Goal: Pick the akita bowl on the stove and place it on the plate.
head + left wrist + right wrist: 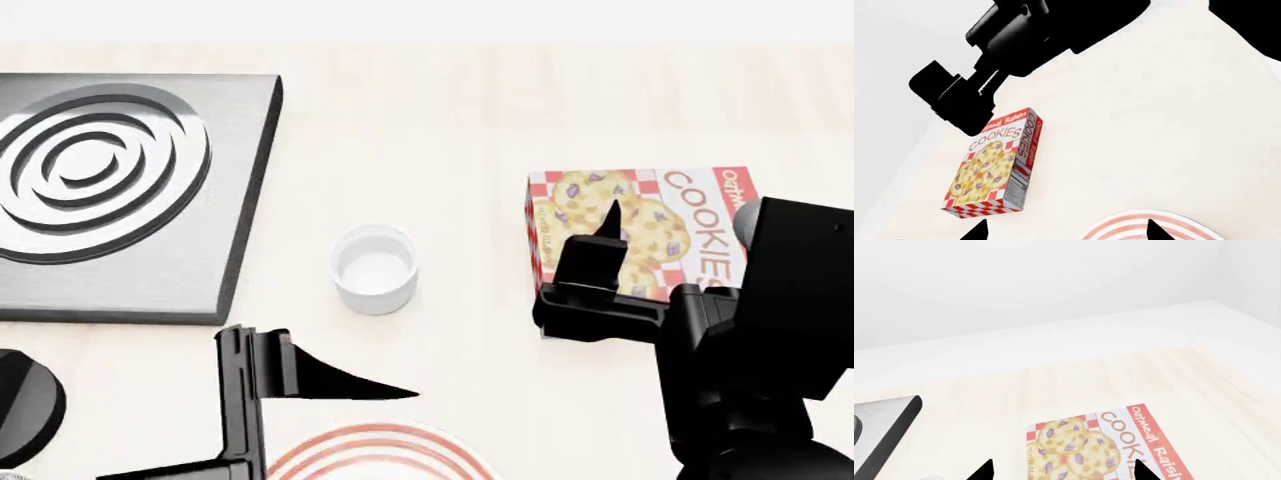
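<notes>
The stove (227,200) lies at the far left of the head view, and nothing stands on its burner rings (94,170). The akita bowl is out of view in all frames. Only the far rim of the red-ringed plate (374,450) shows at the near edge of the table. My left gripper (1066,232) is open and empty, one fingertip over the plate's rim (1114,230); its finger (340,382) points right just behind the plate. My right gripper (1062,471) is open and empty above the cookie box (1101,450).
A small plain white cup (375,268) stands between the stove and the cookie box (654,230). A round black object (20,400) sits at the near left. The right arm's black links (761,340) fill the near right. The stove's corner (887,425) shows in the right wrist view.
</notes>
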